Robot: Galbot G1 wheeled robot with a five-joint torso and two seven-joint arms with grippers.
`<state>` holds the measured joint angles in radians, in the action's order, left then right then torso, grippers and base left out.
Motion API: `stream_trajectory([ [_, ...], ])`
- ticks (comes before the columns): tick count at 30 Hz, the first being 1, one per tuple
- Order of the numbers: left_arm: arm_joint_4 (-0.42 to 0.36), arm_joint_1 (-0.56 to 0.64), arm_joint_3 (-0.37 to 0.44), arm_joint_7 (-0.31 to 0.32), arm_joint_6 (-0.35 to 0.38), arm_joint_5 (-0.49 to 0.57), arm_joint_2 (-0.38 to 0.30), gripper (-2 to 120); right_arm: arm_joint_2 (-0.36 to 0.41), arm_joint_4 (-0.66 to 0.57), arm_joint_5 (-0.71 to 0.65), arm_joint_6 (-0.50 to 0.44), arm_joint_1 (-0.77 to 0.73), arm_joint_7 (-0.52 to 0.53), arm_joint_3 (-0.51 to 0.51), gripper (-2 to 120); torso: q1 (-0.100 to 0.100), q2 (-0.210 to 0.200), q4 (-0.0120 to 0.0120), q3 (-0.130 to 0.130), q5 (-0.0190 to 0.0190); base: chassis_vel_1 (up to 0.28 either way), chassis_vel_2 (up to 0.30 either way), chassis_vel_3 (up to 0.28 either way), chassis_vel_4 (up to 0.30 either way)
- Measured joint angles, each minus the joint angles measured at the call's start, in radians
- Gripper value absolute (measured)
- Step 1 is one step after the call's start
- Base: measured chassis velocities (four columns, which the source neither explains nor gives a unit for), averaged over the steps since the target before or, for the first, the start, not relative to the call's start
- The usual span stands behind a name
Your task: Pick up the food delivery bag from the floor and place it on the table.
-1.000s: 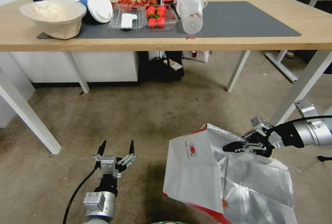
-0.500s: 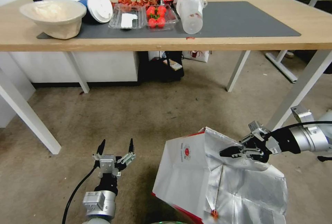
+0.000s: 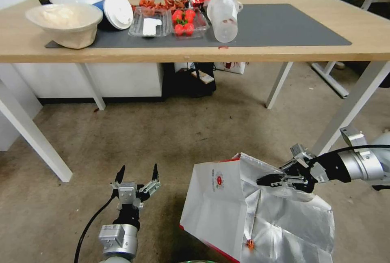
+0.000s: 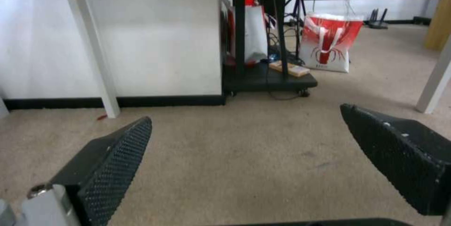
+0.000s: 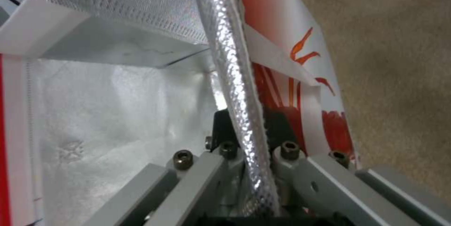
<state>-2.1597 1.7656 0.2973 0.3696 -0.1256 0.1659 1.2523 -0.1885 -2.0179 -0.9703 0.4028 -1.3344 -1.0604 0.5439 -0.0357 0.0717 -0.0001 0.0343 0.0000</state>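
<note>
Right gripper [image 3: 268, 180] pinches the foil rim of the boxy white paper food delivery bag [image 3: 219, 210], which is tilted over the stained grey-brown floor [image 3: 170, 133].

Its open, foil-lined mouth faces the robot's right; the logo side faces left. The left gripper [image 3: 137, 172] hovers nearby, jaws spread wide and empty. Ahead stands the light-wood table [image 3: 284, 52] on white legs, its dark grey mat crowded at left with bowls, tomato trays and a clear plastic jug [image 3: 224, 16].

The food delivery bag [image 3: 221, 210] is smooth matt white paper outside, crinkled shiny silver foil within, its rim embossed. The counter [image 3: 284, 50] is pale matt wood on white painted metal legs, with a dull dark grey mat [image 3: 280, 25]. The floor [image 3: 162, 133] is rough and stained. The left pincer [image 3: 137, 172] has black dimpled pads
</note>
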Motion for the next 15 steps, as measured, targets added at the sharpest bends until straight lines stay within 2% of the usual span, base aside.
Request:
stream_trajectory([
  [15, -0.01, 0.007, 0.006, -0.001, -0.005, -0.004, 0.0, 100, 0.033, -0.03, 0.0, 0.017, -0.001, 0.037, 0.013, 0, -0.008, 0.061, 0.0001, 0.054, -0.0001, 0.0, 0.0, 0.0, 0.0],
])
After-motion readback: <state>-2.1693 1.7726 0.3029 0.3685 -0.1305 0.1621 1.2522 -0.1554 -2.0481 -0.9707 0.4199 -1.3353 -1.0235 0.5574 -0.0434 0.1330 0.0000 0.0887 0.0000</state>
